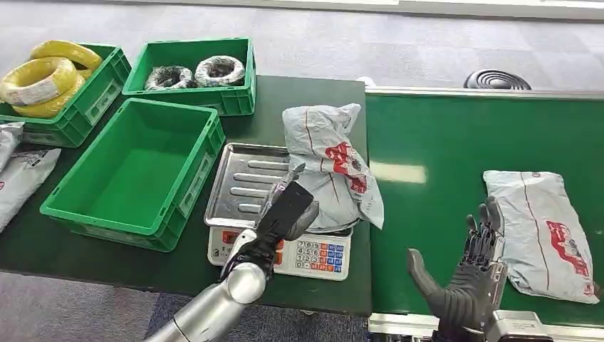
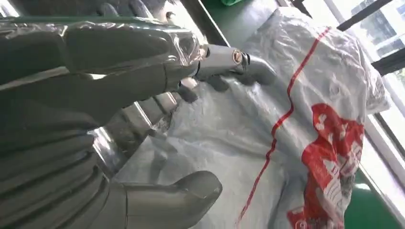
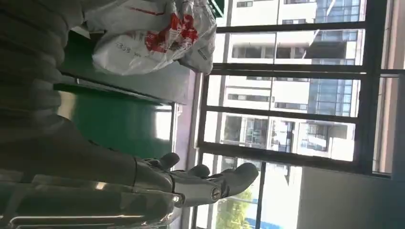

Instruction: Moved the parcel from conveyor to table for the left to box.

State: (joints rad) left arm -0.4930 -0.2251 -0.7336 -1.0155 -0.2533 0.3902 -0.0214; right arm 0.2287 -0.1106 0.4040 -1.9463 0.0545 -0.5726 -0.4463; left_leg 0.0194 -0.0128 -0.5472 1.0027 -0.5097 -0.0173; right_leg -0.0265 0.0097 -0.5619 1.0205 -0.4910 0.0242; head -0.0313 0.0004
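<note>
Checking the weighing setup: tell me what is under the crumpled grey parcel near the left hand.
The grey parcel lies on the scale's metal tray, with the keypad below in front. The left hand reaches its near side. The tray's right part is covered.

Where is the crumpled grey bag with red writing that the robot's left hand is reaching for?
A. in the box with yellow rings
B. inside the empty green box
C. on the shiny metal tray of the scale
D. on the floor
C: the crumpled grey plastic parcel with red print lies on the silver metal tray of the scale, with the left hand at it.
</note>
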